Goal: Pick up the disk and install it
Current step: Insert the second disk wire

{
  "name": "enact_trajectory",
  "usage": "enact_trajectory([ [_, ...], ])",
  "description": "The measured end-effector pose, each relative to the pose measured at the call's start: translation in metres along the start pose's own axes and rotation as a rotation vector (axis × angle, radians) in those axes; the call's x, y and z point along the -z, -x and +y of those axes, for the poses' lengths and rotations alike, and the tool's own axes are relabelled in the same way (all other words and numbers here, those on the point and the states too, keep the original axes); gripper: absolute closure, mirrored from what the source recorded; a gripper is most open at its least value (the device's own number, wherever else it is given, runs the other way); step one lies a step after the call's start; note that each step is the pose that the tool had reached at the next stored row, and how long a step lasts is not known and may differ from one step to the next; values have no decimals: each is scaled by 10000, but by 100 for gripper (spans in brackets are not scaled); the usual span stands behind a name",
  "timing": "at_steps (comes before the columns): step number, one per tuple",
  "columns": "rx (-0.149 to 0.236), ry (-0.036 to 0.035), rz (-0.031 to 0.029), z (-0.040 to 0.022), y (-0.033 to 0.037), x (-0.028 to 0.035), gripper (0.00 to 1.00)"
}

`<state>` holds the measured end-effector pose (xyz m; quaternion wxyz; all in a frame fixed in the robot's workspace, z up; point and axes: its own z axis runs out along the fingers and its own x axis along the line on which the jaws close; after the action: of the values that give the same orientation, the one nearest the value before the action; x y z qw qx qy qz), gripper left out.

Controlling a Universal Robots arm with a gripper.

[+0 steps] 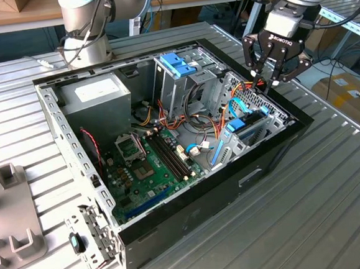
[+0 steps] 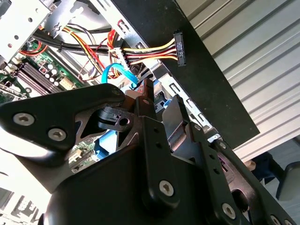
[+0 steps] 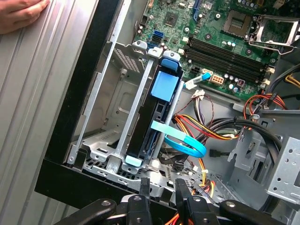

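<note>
gripper [image 1: 264,84] positioned above the far-right corner of the open computer case [image 1: 275,152] in the exterior view, fingers spread, nothing held. disk [image 3: 151,117] seated on edge in the metal drive bay [image 3: 117,108] beside the case wall, blue carrier tab [image 3: 164,85] uppermost. hand [image 3: 21,14] resting on table [image 3: 37,93].

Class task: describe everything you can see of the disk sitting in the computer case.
The disk stands on edge in a metal bay at the case's corner, a dark slab held in a light blue plastic carrier with a blue tab on top. A blue ribbon cable loops away from its side. In the exterior view it sits below the end effector, which hovers apart from it.
</note>
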<state>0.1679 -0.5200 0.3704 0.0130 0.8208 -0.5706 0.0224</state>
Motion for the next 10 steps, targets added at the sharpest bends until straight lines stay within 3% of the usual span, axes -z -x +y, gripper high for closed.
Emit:
enact_trajectory([
  [10, 602, -31, -3, -14, -5, 0, 64],
])
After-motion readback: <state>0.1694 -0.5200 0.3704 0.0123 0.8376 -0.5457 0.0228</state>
